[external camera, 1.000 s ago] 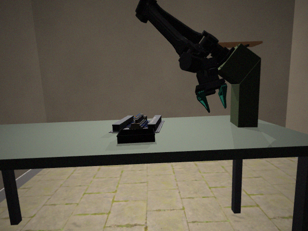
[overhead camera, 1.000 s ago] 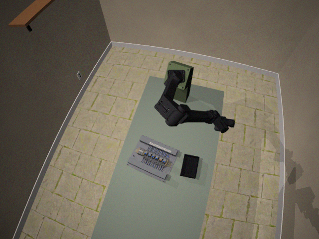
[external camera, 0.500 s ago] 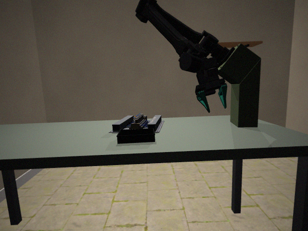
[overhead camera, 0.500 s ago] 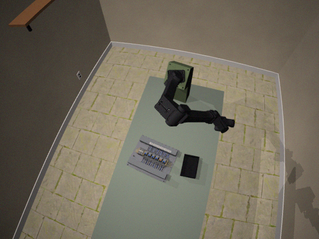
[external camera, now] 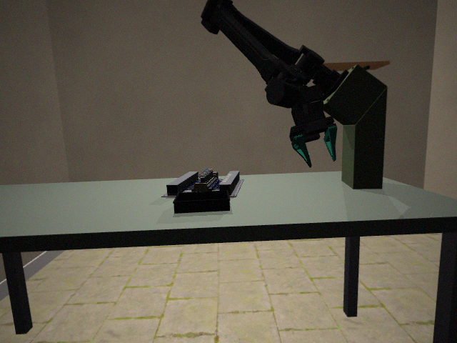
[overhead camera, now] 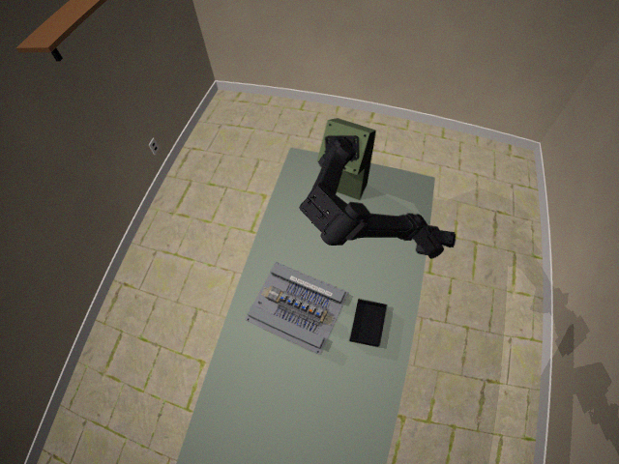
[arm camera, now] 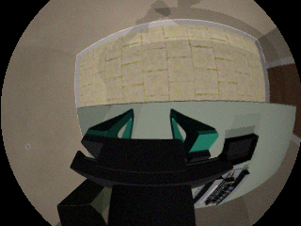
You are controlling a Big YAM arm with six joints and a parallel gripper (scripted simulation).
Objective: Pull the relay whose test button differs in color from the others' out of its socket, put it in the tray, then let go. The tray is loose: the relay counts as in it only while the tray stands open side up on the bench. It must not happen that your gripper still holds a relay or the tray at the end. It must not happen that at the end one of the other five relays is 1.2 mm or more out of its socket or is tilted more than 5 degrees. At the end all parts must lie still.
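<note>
A grey relay panel (overhead camera: 259,311) (external camera: 176,186) (arm camera: 225,191) lies on the bench with a row of relays. One relay (overhead camera: 313,310) has an orange test button; the others have blue ones. The black tray (overhead camera: 372,303) (external camera: 201,205) (arm camera: 241,149) stands open side up just right of the panel. My gripper (overhead camera: 446,238) (external camera: 320,160) (arm camera: 151,112) hangs high above the bench, well away from the panel and tray, near the bench's right edge. Its teal fingers are partly open with nothing between them.
The arm's green pedestal (overhead camera: 356,177) (external camera: 363,158) stands at the far end of the green bench (overhead camera: 300,399) (external camera: 92,210). A tiled floor surrounds the bench. A brown wall shelf (overhead camera: 54,24) is far off.
</note>
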